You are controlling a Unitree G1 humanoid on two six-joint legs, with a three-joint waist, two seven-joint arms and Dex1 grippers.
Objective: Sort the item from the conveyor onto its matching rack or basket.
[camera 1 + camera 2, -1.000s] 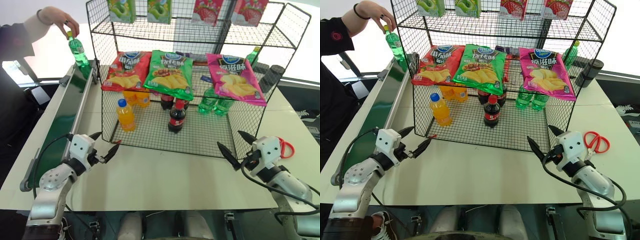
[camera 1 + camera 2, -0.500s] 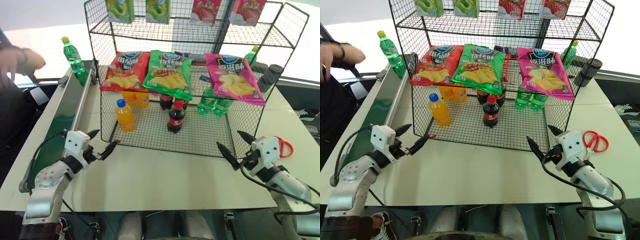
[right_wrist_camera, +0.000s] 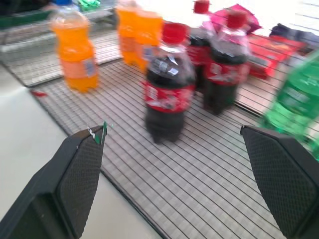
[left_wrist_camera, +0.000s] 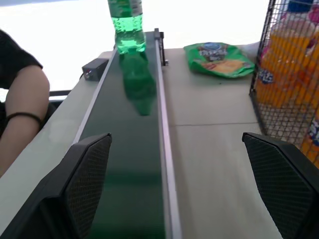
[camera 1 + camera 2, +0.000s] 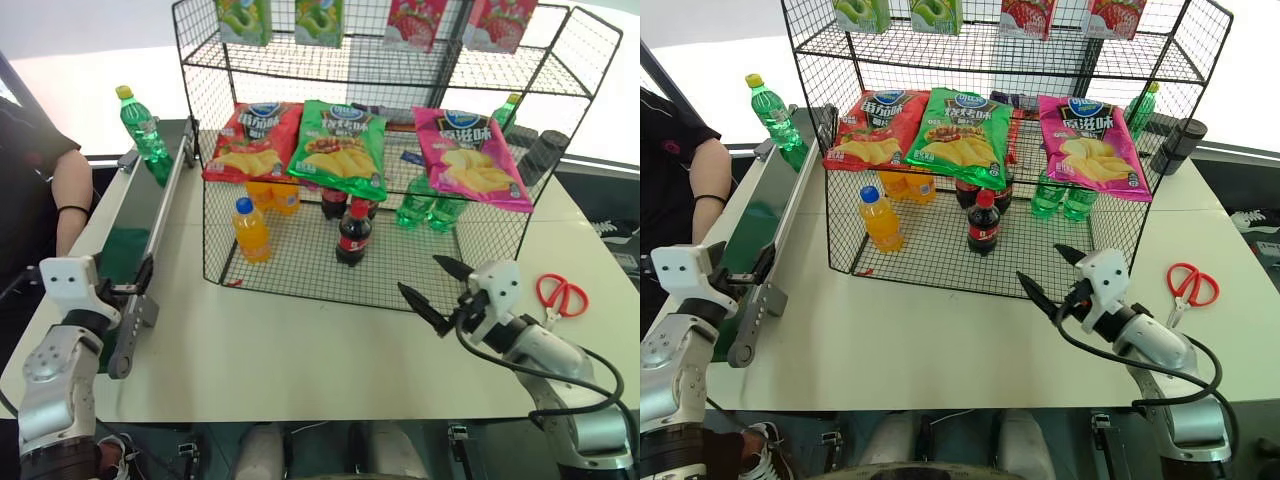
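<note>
The item, a green bottle (image 5: 143, 125) with a yellow cap, stands upright and free at the far end of the conveyor (image 5: 130, 215). My left gripper (image 4: 177, 137) hovers open over the belt's near end, pointing along the belt toward the distant bottle (image 4: 127, 25). The rack's lowest tier is a black mesh basket (image 5: 400, 270) that holds orange, cola and green bottles. My right gripper (image 5: 420, 273) is open and empty just outside the basket's front edge, facing the cola bottles (image 3: 167, 94).
A person's arm (image 5: 65, 200) hangs beside the conveyor's left side. Chip bags (image 5: 340, 145) lie on the shelf above the basket. Red scissors (image 5: 558, 293) lie on the table right of my right arm. A dark cup (image 5: 545, 150) stands at the back right.
My left gripper has swung left from the table to over the conveyor's near end. My right gripper has moved left along the basket's front. The person's hand has let go of the bottle and drawn back.
</note>
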